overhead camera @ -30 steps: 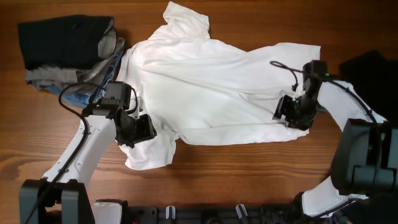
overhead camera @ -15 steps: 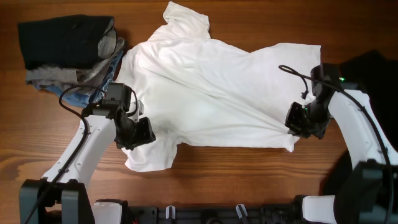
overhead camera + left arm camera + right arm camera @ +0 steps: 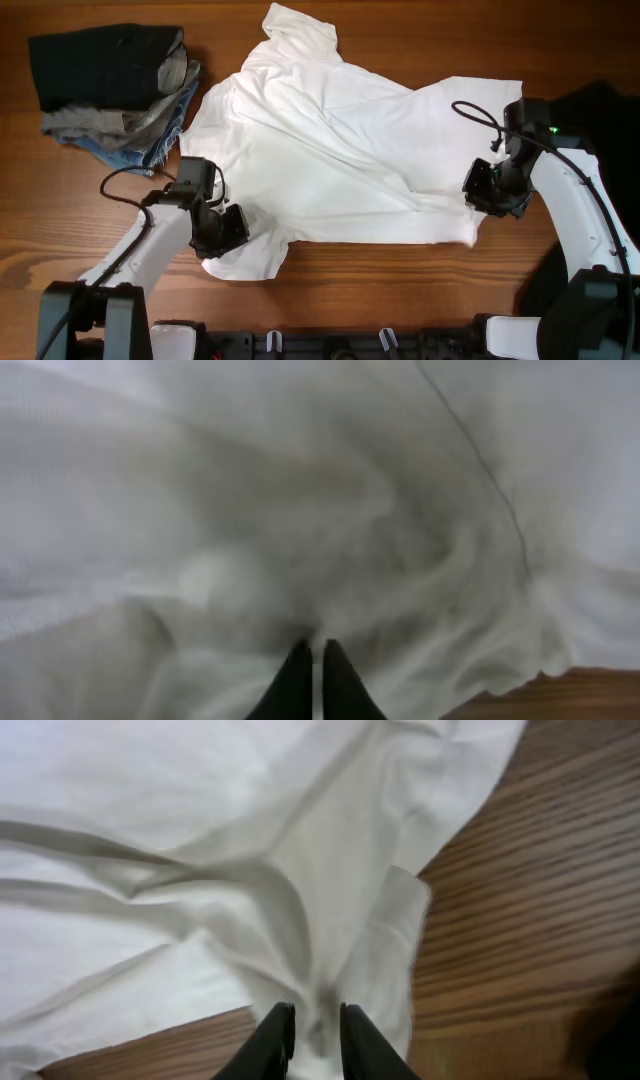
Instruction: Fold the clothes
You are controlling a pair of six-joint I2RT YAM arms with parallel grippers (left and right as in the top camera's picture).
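I see a brown wood-grain tabletop (image 3: 400,290). Lying directly on it:

- **Centre:** one white T-shirt (image 3: 340,150), spread out and wrinkled. One part reaches toward twelve o'clock, another toward seven o'clock.
- **Ten o'clock:** a folded stack (image 3: 110,90), black piece uppermost, grey and blue denim beneath. It sits just beside the shirt's edge; I cannot confirm contact.
- **Three o'clock:** a black garment (image 3: 610,110), cut off by the frame edge.
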